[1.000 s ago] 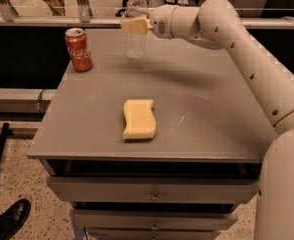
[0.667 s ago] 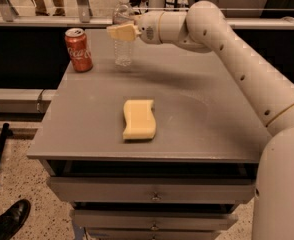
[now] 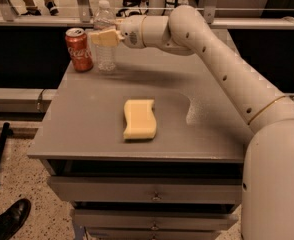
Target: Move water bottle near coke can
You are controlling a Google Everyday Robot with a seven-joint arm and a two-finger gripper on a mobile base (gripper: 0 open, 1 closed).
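The water bottle (image 3: pixel 105 51) is clear ribbed plastic with a white cap and stands upright at the table's far left, just right of the coke can (image 3: pixel 79 49). The can is red with white script and a silver top, and it is shorter than the bottle. A narrow gap separates them. My gripper (image 3: pixel 103 37) reaches in from the right and is shut on the bottle's upper body, with its pale fingers (image 3: pixel 107 37) across the front of the bottle.
A yellow sponge (image 3: pixel 139 119) lies in the middle of the grey table (image 3: pixel 87 129). Drawers sit under the tabletop. A rail runs behind the table, with people's legs beyond it. A black shoe (image 3: pixel 9 221) is on the floor at lower left.
My gripper has carried the water bottle leftward along the back of the table, from near the middle to right beside the coke can. The can and sponge have not moved.
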